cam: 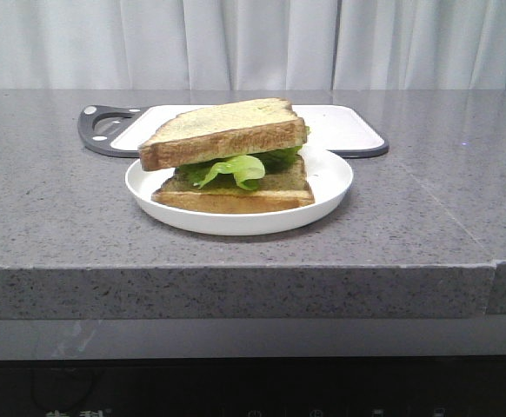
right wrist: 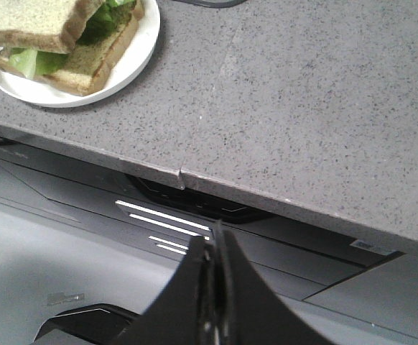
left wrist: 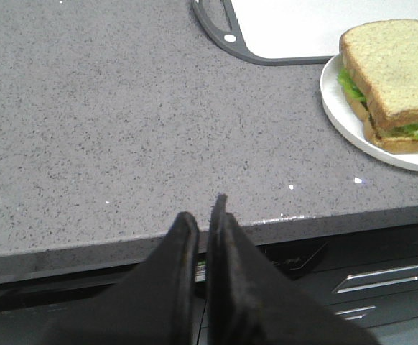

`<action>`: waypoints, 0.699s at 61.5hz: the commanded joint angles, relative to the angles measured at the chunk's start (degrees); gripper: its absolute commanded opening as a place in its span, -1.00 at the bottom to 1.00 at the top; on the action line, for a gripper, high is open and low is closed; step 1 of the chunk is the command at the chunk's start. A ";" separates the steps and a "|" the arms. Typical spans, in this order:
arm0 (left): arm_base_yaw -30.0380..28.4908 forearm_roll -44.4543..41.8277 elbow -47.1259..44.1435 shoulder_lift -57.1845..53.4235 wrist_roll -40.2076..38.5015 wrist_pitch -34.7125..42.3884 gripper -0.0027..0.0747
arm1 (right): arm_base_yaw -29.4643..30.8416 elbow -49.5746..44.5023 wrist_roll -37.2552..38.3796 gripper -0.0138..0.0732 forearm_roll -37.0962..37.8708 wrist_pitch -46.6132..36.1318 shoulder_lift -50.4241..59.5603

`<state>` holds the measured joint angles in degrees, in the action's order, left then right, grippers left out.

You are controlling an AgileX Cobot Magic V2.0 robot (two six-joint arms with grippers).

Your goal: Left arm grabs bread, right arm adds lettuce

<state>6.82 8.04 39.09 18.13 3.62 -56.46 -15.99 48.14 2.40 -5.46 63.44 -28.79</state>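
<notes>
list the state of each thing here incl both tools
bread: on top of the lettuce, tilted
lettuce: sandwiched between the two slices
lower slice: flat on the plate
plate: holds the sandwich
board: behind the plate
left tool: shut, holding nothing
right tool: shut, holding nothing

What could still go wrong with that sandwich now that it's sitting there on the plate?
The top bread slice sits tilted and skewed on the lettuce, overhanging the lower slice on one side, so it might slide off if bumped. The plate also stands fairly near the counter's front edge; a nudge could push it toward the drop. Both grippers, left and right, are shut and away from it, so that seems unlikely.
</notes>
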 commanded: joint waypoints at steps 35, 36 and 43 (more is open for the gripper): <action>0.03 1.60 1.29 0.64 -0.63 4.88 -0.98 | 0.05 1.29 -0.14 -0.95 0.60 -1.83 -0.19; 0.03 1.60 1.29 0.64 -0.63 4.88 -0.98 | 0.05 1.29 -0.14 -0.95 0.60 -1.83 -0.19; -0.08 -0.37 -0.26 -0.95 0.25 7.75 -0.98 | 0.05 1.29 -0.14 -0.95 0.60 -1.83 -0.19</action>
<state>6.82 8.52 38.66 17.55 3.62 -55.25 -15.99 48.14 2.45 -5.46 64.79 -28.79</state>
